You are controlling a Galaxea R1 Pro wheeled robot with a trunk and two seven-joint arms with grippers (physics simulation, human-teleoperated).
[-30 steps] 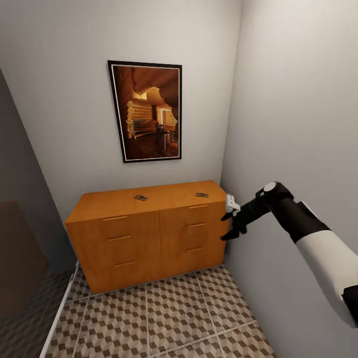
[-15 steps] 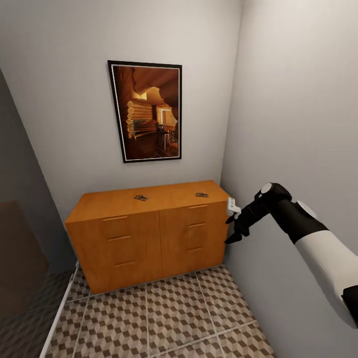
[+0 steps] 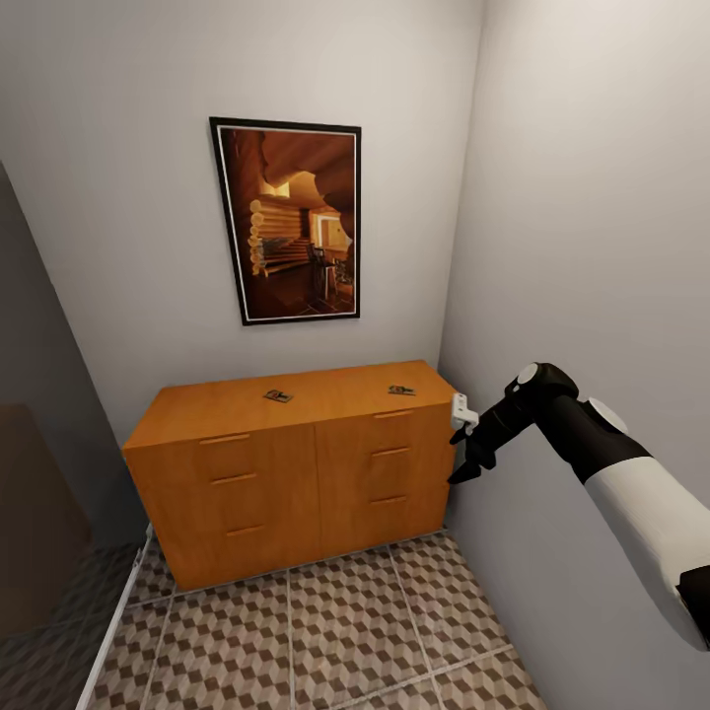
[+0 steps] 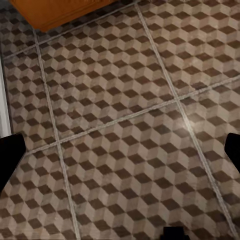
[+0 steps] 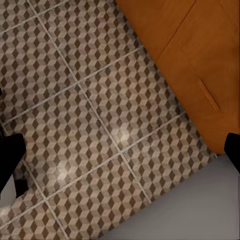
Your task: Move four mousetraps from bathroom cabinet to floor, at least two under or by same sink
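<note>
1. Head view: the cabinet stands against the back wall under a framed picture. Two mousetraps lie on its top, one mousetrap near the middle and a second mousetrap toward the right end; no others can be made out. The right hand hangs off the cabinet's right end, below top level, so the nearer trap sits at about ten o'clock from it, near but apart. The step is judged to be an approach: the hand should be raised above the top edge before any reach, then lowered squarely over the trap.

2. Left wrist view: the left hand is seen spread wide and empty over the bathroom floor, the cabinet's base at eleven o'clock.

3. Right wrist view: the fingers are held wide apart with nothing between them, above floor tiles beside the cabinet front.
</note>
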